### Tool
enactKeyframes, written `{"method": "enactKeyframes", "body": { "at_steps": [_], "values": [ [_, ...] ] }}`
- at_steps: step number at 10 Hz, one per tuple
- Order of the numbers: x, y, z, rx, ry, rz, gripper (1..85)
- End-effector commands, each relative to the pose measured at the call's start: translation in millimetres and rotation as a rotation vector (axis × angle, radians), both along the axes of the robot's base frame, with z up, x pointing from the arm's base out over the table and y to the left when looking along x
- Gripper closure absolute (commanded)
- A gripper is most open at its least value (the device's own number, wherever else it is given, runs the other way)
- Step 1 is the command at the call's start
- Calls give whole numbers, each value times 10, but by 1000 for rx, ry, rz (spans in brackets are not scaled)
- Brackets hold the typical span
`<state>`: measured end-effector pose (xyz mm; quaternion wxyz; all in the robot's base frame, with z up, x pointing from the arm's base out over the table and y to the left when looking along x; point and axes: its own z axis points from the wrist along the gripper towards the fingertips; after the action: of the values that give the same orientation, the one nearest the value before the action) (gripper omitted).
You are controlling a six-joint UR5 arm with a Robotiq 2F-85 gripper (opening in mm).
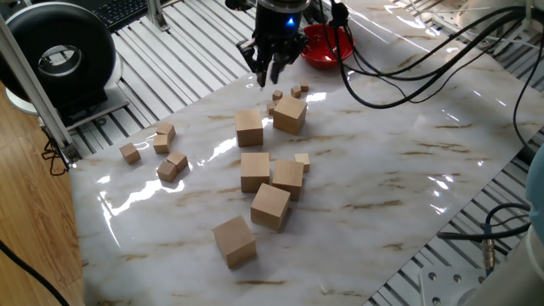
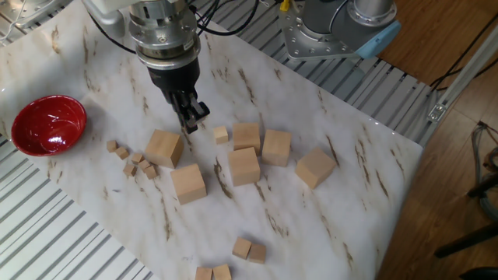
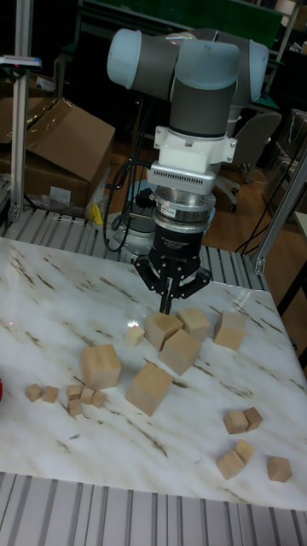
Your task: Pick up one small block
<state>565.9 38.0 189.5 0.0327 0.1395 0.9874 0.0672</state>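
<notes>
Several small blocks [image 2: 130, 159] lie in a loose cluster between the red bowl and a large cube [image 2: 164, 148]. The cluster also shows as small blocks [image 1: 297, 90] in one fixed view and small blocks [image 3: 75, 396] at the left of the tall fixed view. My gripper [image 2: 190, 118] points straight down just behind that large cube, right of the cluster and apart from it. Its fingers meet at a point, gripper [image 3: 170, 305], with nothing between them. From the opposite side the gripper [image 1: 268, 75] hangs over the table's far edge.
Several large cubes [image 2: 243, 166] stand mid-table, with a smaller cube [image 2: 222, 134] beside my gripper. Mid-sized cubes [image 2: 249, 250] lie near the front edge. The red bowl [image 2: 48, 124] sits at the left. Cables [image 1: 408, 42] drape across the back.
</notes>
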Motion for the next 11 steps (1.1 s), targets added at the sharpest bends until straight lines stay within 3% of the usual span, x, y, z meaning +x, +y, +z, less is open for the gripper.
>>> {"method": "enactKeyframes", "body": {
  "at_steps": [1,9,11],
  "values": [
    [39,54,20,21,-10,-34,847],
    [31,-47,-4,-20,-21,8,847],
    [68,-15,8,-13,-39,9,847]
  ]
}}
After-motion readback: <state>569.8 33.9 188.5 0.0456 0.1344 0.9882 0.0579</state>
